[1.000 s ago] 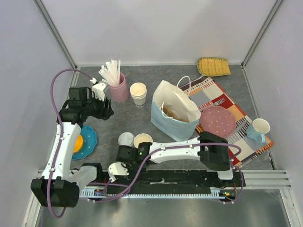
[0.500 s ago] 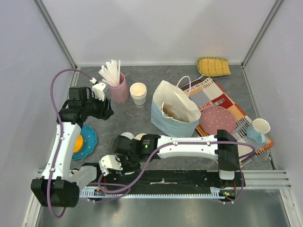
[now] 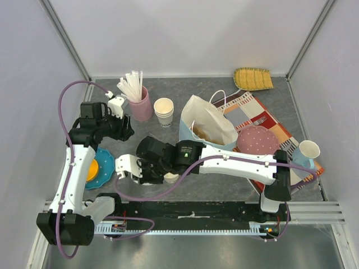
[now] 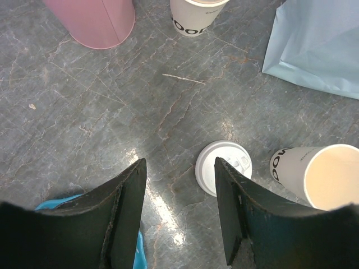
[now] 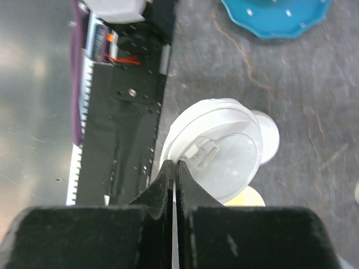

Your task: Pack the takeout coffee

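Presently, one held lid (image 5: pixel 224 151), one loose lid (image 4: pixel 224 168).

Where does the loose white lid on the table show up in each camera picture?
Top external: not visible.
Left wrist: loose lid, low centre, left of the open paper cup.
Right wrist: loose lid peeking out right of the lid that the right gripper pinches.
Landmark: blue plate, at left, bottom left, top edge, in that order.

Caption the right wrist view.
Right gripper shut on the rim of a lid, over a loose lid and an open cup.
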Robot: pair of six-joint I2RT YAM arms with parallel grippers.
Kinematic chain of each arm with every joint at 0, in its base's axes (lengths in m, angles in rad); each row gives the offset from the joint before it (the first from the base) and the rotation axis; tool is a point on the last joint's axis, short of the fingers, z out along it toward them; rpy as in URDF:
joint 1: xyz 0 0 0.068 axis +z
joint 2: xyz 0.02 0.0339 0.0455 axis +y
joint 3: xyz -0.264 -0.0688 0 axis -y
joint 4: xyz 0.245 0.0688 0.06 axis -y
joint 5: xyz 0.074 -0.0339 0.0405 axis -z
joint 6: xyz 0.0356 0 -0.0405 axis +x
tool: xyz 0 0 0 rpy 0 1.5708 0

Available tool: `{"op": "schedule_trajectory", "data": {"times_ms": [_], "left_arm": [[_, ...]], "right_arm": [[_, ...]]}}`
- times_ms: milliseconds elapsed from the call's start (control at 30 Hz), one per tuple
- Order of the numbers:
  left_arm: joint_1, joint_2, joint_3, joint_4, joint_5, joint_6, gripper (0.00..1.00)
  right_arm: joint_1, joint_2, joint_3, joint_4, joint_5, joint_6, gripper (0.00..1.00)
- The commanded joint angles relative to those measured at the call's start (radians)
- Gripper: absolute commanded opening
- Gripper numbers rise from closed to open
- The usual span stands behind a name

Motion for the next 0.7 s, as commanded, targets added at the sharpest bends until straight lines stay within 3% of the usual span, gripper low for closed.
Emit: {"op": "schedule_trajectory", "data": {"times_ms": [0, 300, 667], "left_arm": [[0.004, -0.008, 0.029, 0.006, 0.046, -0.008, 0.58], [0.004, 0.001, 0.017, 0.005, 0.063, -0.004, 0.59], [0.004, 0.037, 0.021, 0.013, 0.080, -0.007, 0.59]], "right_arm": [[-0.038, -0.008, 0.013, -0.142, 0.230, 0.019, 0.00], [-0.075, 0.094, 0.017, -0.196, 0.358, 0.022, 0.00], [-0.078, 0.084, -0.017, -0.226, 0.329, 0.058, 0.00]]}}
